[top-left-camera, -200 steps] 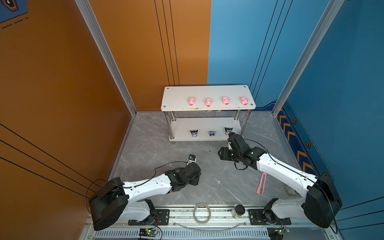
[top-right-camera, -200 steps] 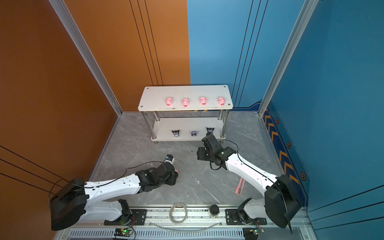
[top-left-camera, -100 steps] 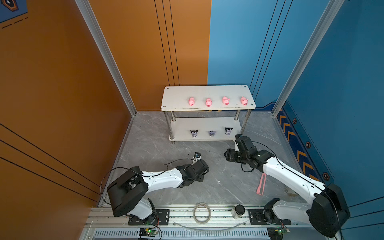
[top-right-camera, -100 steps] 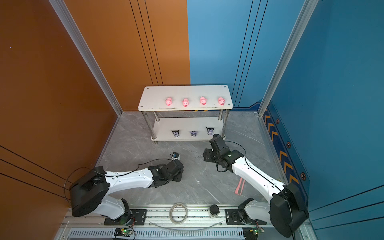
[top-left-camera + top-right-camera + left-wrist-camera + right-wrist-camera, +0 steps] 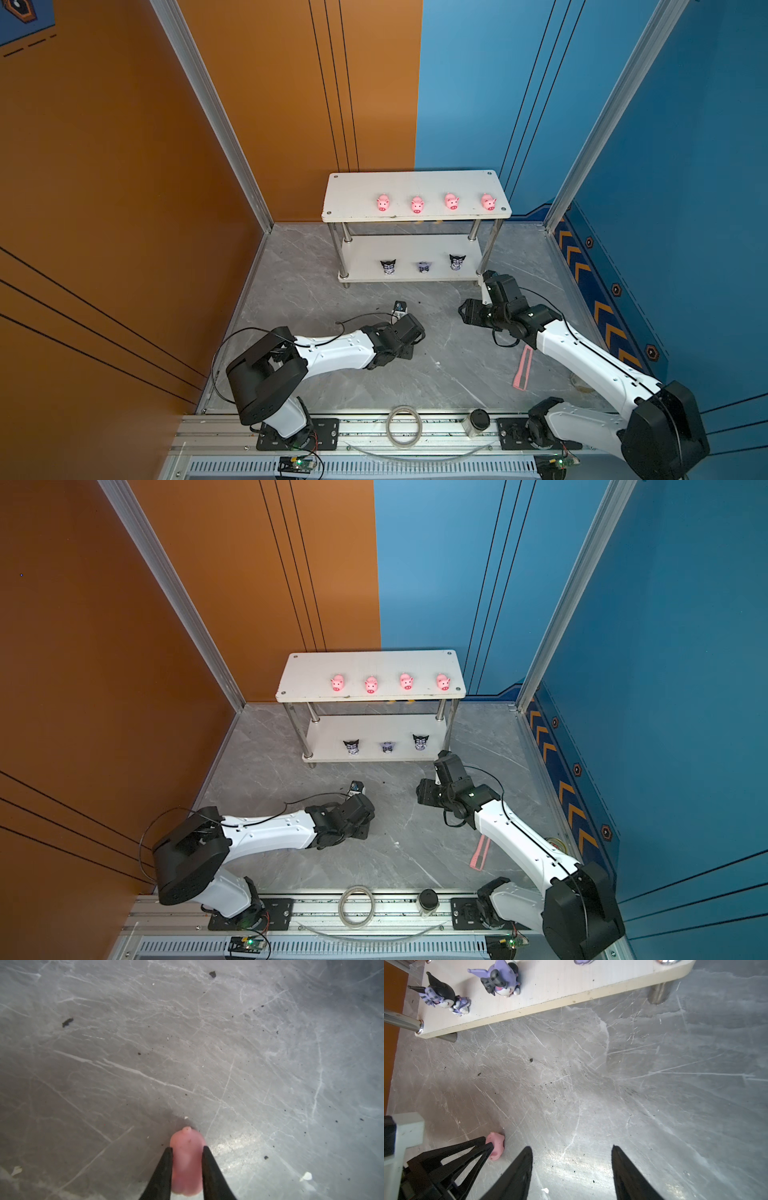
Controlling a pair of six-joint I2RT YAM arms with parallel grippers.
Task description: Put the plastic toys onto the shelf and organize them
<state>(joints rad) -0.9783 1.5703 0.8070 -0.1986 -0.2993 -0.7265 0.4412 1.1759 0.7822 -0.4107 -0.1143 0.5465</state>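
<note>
Left wrist view: my left gripper (image 5: 187, 1148) has its black jaws pinched narrow onto a small pink plastic pig figurine (image 5: 187, 1159), low over the grey marble-patterned floor (image 5: 187, 1043).
From the right wrist view I see that pig caught between the left fingertips (image 5: 489, 1147), out in front of the white two-tier shelf with chrome tube legs (image 5: 357, 191) and well short of it. My right gripper (image 5: 572, 1147) hangs nearby with its jaws spread wide and nothing between them. In both top views four more pink pigs (image 5: 417, 204) stand in a row on the upper board. Three black-and-purple pointed-eared figures (image 5: 388, 267) line the lower board. The gripped pig is hidden under the left wrist there.
</note>
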